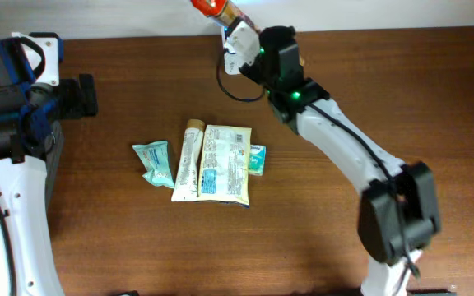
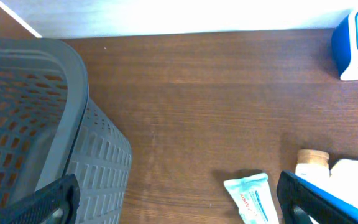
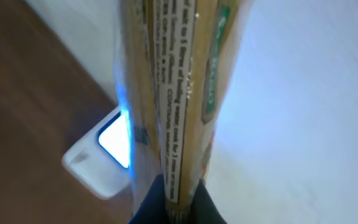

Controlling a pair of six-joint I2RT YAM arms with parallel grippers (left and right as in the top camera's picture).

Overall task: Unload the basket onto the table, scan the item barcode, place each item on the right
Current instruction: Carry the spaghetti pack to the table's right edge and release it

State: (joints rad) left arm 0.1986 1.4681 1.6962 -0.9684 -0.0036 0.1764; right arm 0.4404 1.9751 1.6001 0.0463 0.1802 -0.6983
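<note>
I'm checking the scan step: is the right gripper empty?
No, the right gripper is shut on a yellow packet held beside the lit scanner.

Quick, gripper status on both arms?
Left gripper: open, holding nothing.
Right gripper: shut on the packet.

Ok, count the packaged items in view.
5. Four lie mid-table: teal packet leftmost, tube, large pouch, small teal packet at the pouch's right edge. The fifth packet is in the right tool by the scanner. Others may hide under the pouch.
</note>
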